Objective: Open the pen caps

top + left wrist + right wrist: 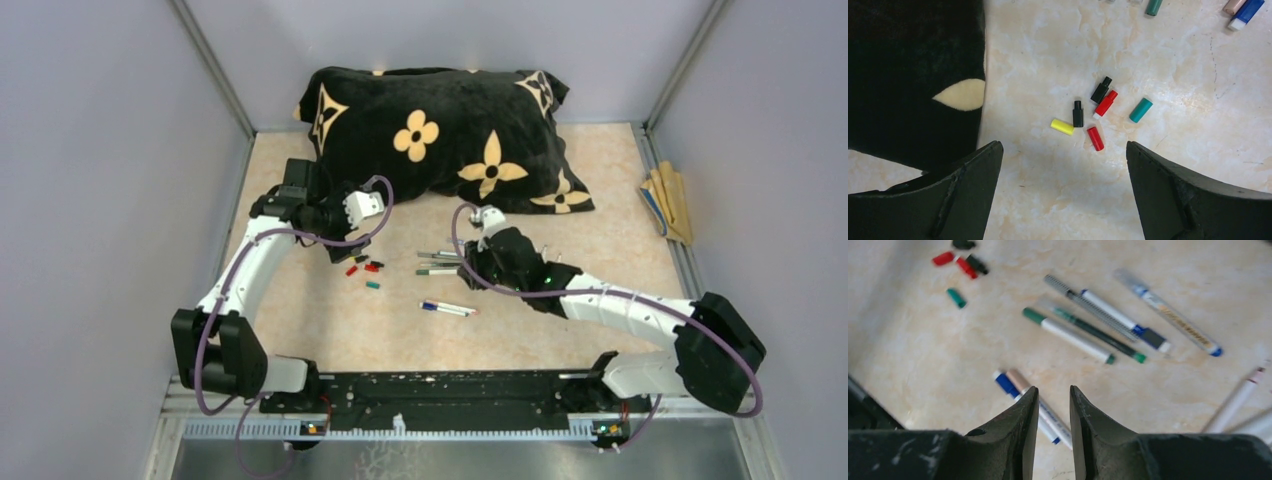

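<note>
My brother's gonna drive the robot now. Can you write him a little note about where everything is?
Left gripper: wide open, empty, over six loose caps beside the pillow.
Right gripper: open just a slit, empty, above two pens lying side by side.
More pens lie in a bunch further out.
Done: six caps are off.
Left: several pens still look capped, such as a green-ended one and a blue-ended one. Pull those next.
</note>
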Controlling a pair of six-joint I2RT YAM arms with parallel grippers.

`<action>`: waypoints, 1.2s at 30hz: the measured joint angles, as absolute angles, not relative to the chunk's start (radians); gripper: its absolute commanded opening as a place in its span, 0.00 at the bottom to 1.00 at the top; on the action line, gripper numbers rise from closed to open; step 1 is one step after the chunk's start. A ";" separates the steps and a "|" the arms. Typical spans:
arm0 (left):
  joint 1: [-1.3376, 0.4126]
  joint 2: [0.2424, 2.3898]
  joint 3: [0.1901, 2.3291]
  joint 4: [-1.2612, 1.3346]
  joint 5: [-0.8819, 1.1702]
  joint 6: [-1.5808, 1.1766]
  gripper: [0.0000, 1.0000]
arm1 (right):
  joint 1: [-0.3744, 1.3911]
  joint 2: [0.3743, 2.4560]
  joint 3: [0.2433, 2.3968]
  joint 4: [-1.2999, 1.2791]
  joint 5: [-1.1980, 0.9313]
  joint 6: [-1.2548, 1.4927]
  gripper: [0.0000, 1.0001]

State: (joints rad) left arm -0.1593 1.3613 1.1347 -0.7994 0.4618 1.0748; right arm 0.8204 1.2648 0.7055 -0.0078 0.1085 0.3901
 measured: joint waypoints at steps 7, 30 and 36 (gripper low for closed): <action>-0.144 1.359 1.135 -0.819 0.478 1.075 0.99 | 0.936 1.264 0.604 0.046 -0.016 0.332 0.24; -0.128 1.354 1.135 -0.860 0.483 1.098 0.99 | 0.961 1.445 0.555 0.149 -0.065 0.315 0.25; -0.128 1.353 1.135 -0.861 0.484 1.101 0.99 | 0.962 1.476 0.559 0.171 -0.054 0.300 0.27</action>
